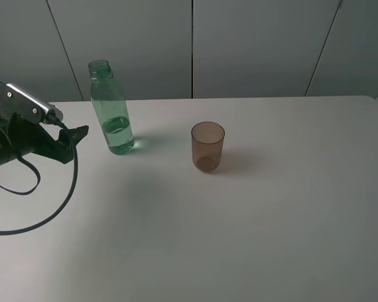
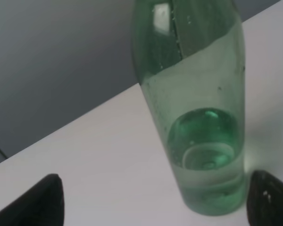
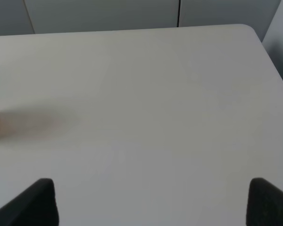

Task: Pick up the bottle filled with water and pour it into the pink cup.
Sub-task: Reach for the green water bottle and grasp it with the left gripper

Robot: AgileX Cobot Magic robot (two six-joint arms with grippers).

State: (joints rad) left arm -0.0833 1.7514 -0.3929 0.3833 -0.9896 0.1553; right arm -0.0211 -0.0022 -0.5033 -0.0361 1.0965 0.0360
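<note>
White table, grey panel wall. Bottle (image 1: 112,113) stands upright at 10 o'clock from table centre, with the pink cup (image 1: 208,146) at its 4 o'clock, well apart. Left gripper (image 1: 80,132) sits at the bottle's 9 o'clock, fingers spread, holding nothing. Bottle is close to one finger, so centre it before you close, and grip mid-body. Right gripper (image 3: 153,202) is also spread, idle.
</note>
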